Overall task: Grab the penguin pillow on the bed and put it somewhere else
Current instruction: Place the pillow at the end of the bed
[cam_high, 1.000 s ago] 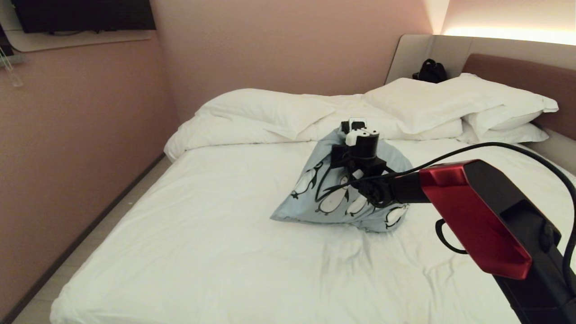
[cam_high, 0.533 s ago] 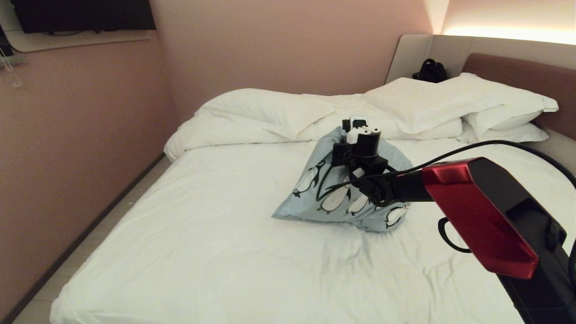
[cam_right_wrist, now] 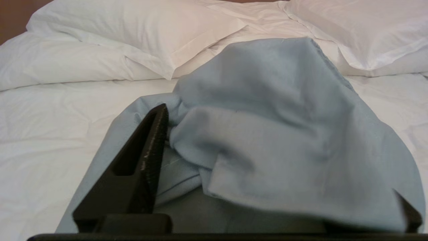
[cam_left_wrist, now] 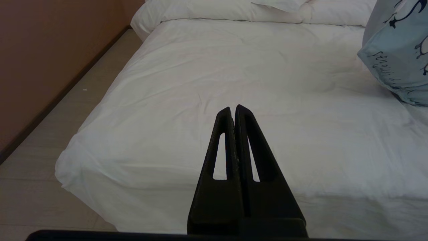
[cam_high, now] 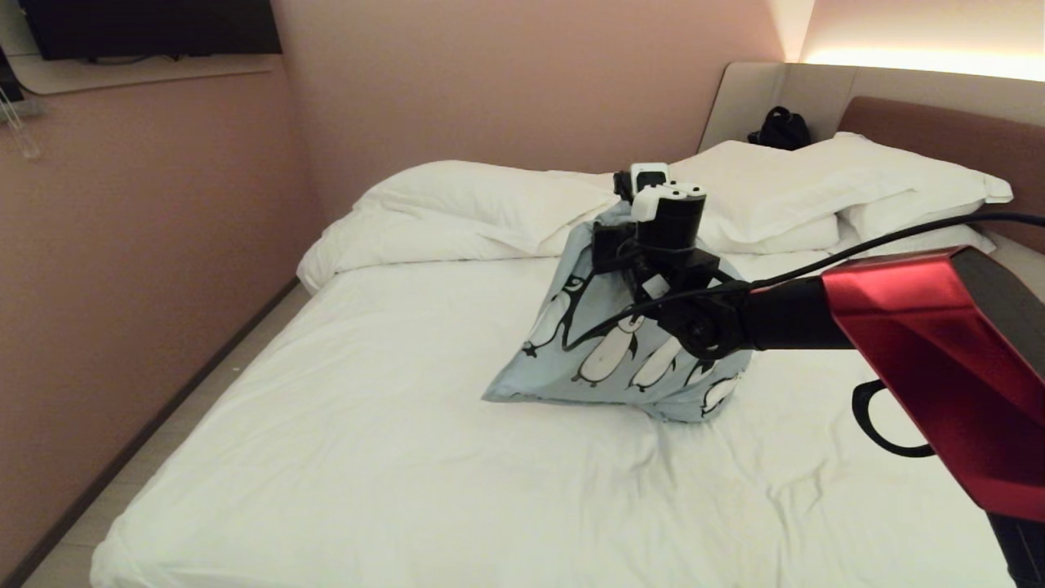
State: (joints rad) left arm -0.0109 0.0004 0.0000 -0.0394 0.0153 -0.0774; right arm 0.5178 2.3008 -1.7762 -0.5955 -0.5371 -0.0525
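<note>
Where penguin pillow (cam_right_wrist: 267, 134) bunches, right pincer (cam_right_wrist: 277, 167) wide, apparently touching

Glossy red arm (cam_high: 939, 359), black cable (cam_high: 898, 238)

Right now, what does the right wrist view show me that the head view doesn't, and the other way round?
Only the right wrist view: the right gripper open, one black finger against the penguin pillow, whose plain blue fabric bunches between the jaws.
Only the head view: the pillow's penguin print, its lower edge resting on the bed, the red right arm, a black bag by the headboard.
Both: the pillow, white pillows, the sheet.
</note>
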